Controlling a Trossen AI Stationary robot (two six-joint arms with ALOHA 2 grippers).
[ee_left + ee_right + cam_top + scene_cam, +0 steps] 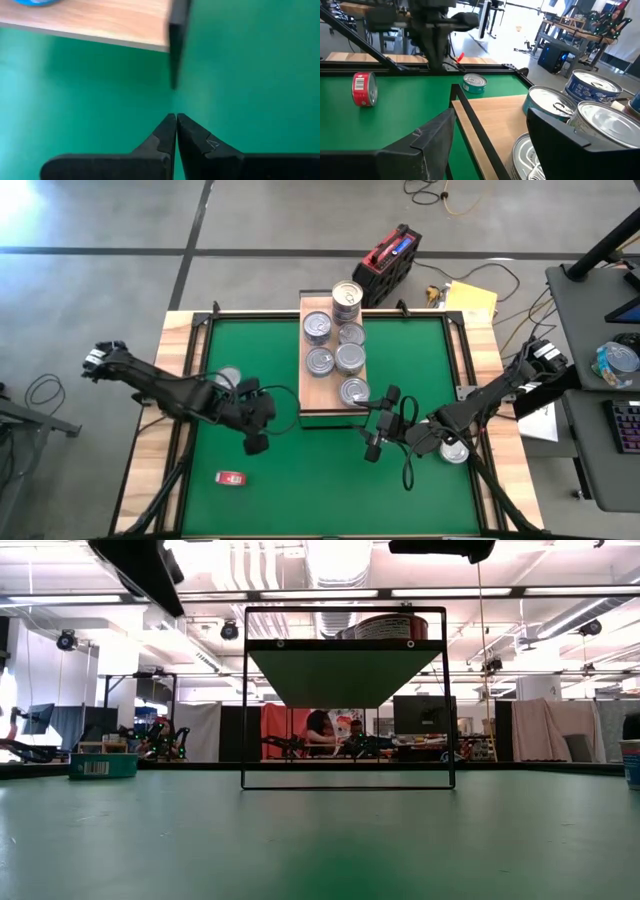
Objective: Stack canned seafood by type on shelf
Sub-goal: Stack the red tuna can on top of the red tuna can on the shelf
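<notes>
From above, the tins point(338, 340) crowd the shelf point(309, 398) while the right end effector point(379, 420) hovers beside its near end, and the left end effector point(257, 442) moves shut and empty. Its wrist view shows open, empty fingers point(427, 137) straddling the shelf's dark frame point(472, 127). Descending here could clip that frame or topple the tins.

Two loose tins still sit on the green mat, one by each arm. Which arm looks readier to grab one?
Probably the left. The right gripper is open by the shelf, a loose tin beside its arm. The left gripper is shut but moving over the mat.
</notes>
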